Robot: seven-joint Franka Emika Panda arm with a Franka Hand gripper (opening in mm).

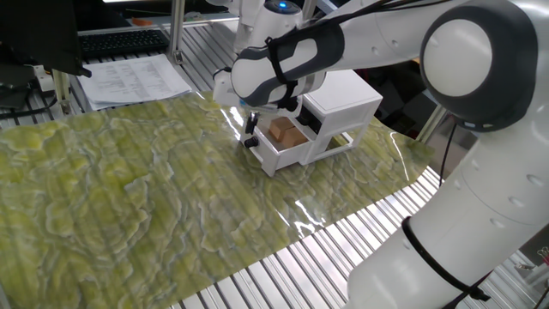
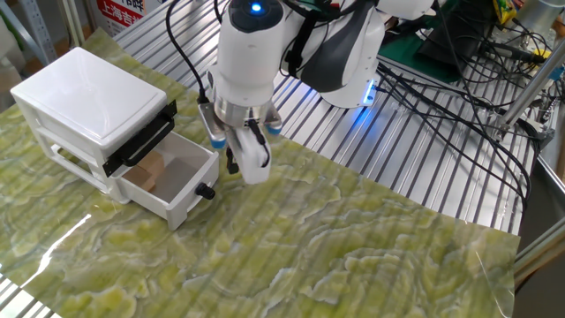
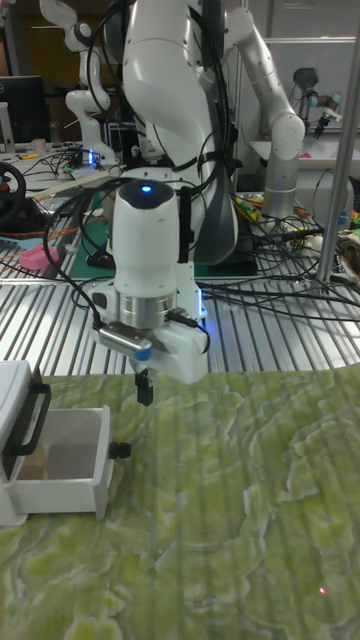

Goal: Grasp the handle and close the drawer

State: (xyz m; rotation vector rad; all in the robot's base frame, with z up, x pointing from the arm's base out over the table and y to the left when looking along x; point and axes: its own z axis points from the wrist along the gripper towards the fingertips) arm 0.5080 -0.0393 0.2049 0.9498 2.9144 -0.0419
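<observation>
Even overhead lighting, all three views bright enough. White glare streaks on the glossy green mat (image 1: 309, 215), near side in one fixed view, and a soft patch at near left in the other (image 2: 75, 225). Blue LED glow on the arm (image 2: 257, 9) and on the slats behind it. Shadows soft and short. Tall view darker and grainier in the far background; pincer (image 3: 144, 388) slightly soft.
</observation>
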